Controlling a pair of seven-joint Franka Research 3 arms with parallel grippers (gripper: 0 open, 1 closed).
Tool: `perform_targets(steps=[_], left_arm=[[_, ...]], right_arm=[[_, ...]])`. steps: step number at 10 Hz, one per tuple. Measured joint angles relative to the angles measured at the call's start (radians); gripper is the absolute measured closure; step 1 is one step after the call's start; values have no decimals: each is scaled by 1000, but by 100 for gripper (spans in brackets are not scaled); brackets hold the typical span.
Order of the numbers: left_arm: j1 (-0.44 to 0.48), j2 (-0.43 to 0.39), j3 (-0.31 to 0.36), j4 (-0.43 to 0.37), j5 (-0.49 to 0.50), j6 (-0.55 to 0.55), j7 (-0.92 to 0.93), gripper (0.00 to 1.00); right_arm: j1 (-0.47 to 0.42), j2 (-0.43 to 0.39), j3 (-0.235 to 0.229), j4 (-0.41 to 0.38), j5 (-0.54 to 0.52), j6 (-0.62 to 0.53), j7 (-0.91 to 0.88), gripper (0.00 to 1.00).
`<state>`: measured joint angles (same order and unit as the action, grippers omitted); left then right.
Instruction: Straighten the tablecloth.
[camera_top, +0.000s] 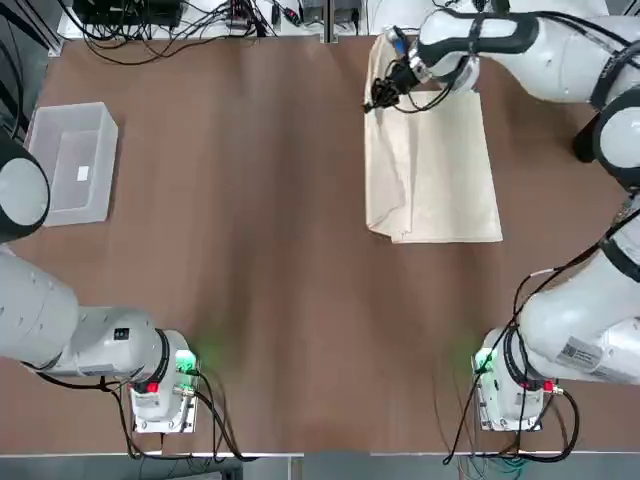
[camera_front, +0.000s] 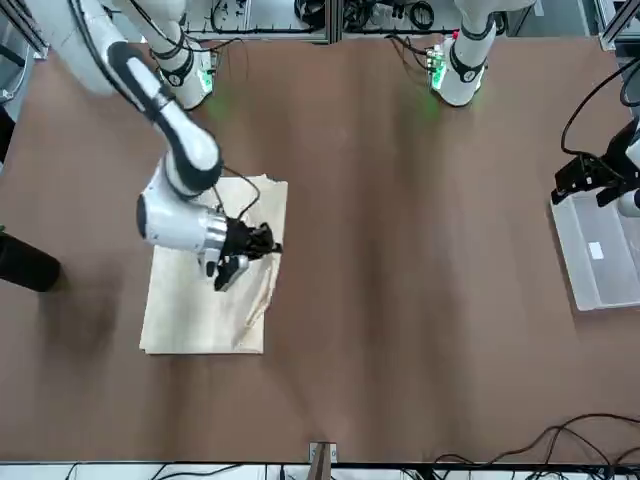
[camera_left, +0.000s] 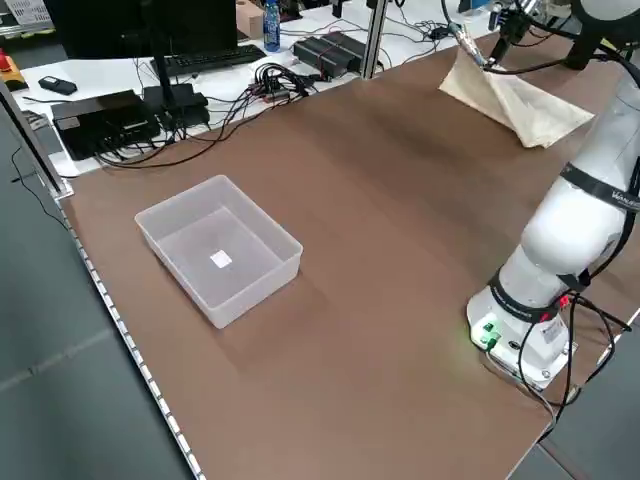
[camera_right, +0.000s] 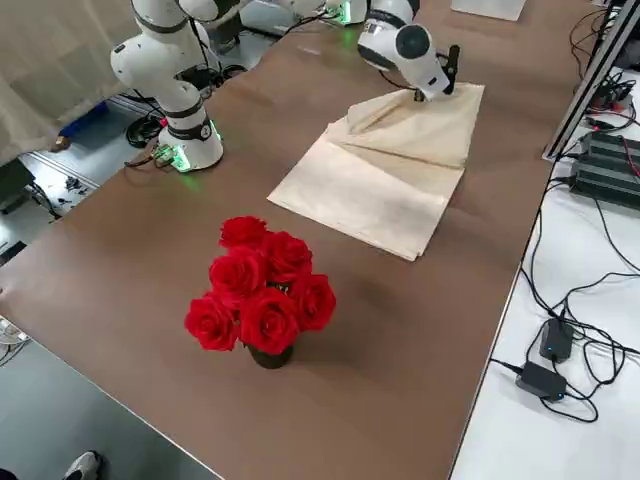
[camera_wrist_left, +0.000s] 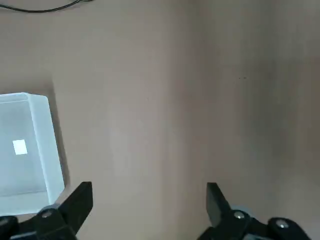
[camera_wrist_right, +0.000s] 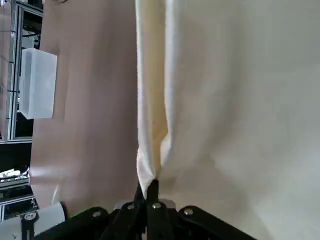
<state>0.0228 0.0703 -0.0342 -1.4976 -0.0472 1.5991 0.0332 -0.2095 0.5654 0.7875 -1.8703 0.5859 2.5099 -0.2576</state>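
Note:
The cream tablecloth (camera_top: 440, 180) lies on the right far part of the brown table, folded, with its edge toward the table's middle lifted into a ridge (camera_right: 380, 115). My right gripper (camera_top: 383, 97) is near the middle of that edge and is shut on a pinch of the fabric; the right wrist view shows the cloth (camera_wrist_right: 225, 100) gathered between the closed fingertips (camera_wrist_right: 152, 189). In the front view the gripper (camera_front: 240, 262) sits over the cloth (camera_front: 200, 310). My left gripper (camera_wrist_left: 150, 190) hangs open over bare table by the box, holding nothing.
A translucent plastic box (camera_top: 72, 160) stands at the table's left side, next to the left gripper (camera_front: 590, 180). A bunch of red roses (camera_right: 262, 290) stands to the right of the cloth near the right edge. Cables and electronics (camera_left: 200, 85) line the far edge.

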Motion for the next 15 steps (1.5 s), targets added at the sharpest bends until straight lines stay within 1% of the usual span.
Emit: perform_targets(steps=[2, 4, 6, 7, 8, 9, 10, 11, 12, 13, 14, 15], left_arm=[[0, 0, 0, 0, 0, 0, 0, 0], [0, 0, 0, 0, 0, 0, 0, 0], [0, 0, 0, 0, 0, 0, 0, 0], [0, 0, 0, 0, 0, 0, 0, 0], [0, 0, 0, 0, 0, 0, 0, 0], [0, 0, 0, 0, 0, 0, 0, 0], [0, 0, 0, 0, 0, 0, 0, 0], [0, 0, 0, 0, 0, 0, 0, 0], [0, 0, 0, 0, 0, 0, 0, 0], [0, 0, 0, 0, 0, 0, 0, 0], [0, 0, 0, 0, 0, 0, 0, 0], [0, 0, 0, 0, 0, 0, 0, 0]], right_arm=[[96, -1, -2, 48, 0, 34, 92, 97], [126, 9, -12, 58, 0, 70, 107, 97], [177, 55, -19, 58, 0, 169, 107, 97], [222, 79, -37, 61, 0, 214, 107, 97], [267, 97, -64, 75, 1, 235, 116, 95], [311, 109, -95, 100, 1, 240, 141, 94], [356, 117, -124, 131, 1, 240, 172, 90], [404, 124, -153, 162, 1, 240, 206, 85], [445, 129, -173, 181, 1, 242, 236, 72], [472, 129, -185, 193, 1, 250, 253, 56], [475, 129, -193, 203, 1, 251, 256, 41], [462, 128, -205, 206, 1, 248, 253, 25]])
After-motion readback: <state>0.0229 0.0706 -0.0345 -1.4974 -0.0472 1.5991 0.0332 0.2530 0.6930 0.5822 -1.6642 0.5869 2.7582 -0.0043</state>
